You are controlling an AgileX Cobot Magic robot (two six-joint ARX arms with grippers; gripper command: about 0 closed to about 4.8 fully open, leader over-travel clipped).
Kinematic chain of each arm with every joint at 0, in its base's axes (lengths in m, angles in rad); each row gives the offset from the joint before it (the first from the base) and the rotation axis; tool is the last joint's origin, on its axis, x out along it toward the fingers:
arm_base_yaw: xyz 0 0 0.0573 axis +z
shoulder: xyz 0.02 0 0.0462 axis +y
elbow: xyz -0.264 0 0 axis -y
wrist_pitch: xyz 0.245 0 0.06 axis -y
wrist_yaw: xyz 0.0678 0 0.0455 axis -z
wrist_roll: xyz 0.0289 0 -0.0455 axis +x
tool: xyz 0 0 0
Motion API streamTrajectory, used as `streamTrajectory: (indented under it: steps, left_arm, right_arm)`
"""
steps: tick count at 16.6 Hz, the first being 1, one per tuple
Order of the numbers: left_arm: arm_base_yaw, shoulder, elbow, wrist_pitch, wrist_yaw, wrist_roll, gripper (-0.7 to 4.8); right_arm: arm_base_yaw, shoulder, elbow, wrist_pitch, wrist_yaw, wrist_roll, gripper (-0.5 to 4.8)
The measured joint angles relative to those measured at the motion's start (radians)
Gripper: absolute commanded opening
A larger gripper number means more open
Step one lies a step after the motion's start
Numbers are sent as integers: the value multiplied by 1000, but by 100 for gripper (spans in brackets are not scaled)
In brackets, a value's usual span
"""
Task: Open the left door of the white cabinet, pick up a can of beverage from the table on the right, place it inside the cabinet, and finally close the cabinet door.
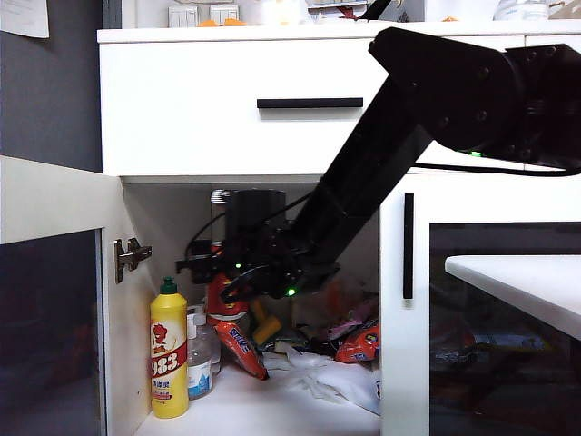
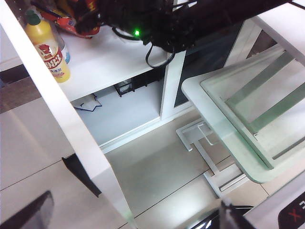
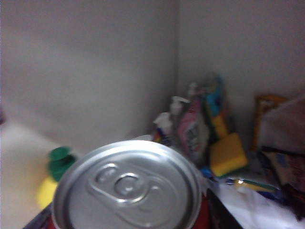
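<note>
The white cabinet (image 1: 191, 109) has its left door (image 1: 54, 300) swung wide open; in the left wrist view I see that door's top edge (image 2: 62, 105) from above. My right gripper (image 1: 222, 268) reaches inside the cabinet and is shut on the red can of beverage (image 1: 221, 302). The can's silver top (image 3: 126, 188) fills the near part of the right wrist view between the jaws of the right gripper (image 3: 128, 210). I cannot tell whether the can touches the shelf. My left gripper (image 2: 131, 219) hangs open above the floor in front of the door, holding nothing. The table (image 1: 517, 282) is at the right.
A yellow bottle with a green cap (image 1: 169, 354) stands at the shelf's front left, beside a small clear bottle (image 1: 200, 363). Snack packets (image 1: 241, 350), a yellow sponge (image 3: 228, 155) and white cloth (image 1: 336, 377) crowd the shelf. The right door (image 1: 490, 318) is shut.
</note>
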State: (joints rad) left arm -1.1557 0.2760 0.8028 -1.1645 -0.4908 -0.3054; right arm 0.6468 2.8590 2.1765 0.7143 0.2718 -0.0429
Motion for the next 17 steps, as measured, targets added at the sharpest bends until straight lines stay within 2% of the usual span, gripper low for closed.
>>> streamTrajectory:
  steps: [12, 13, 14, 17]
  left_arm:
    - [0, -62, 0, -6, 0, -5, 458]
    - [0, -61, 0, -6, 0, -5, 458]
    - [0, -61, 0, -6, 0, -6, 458]
    - [0, -61, 0, -6, 0, -6, 458]
  right_arm:
    - [-1, 0, 6, -16, 41, 5, 274]
    - [-2, 0, 6, -16, 41, 5, 319]
    - [-2, 0, 6, -16, 42, 5, 470]
    - [0, -6, 15, 26, 69, 14, 479]
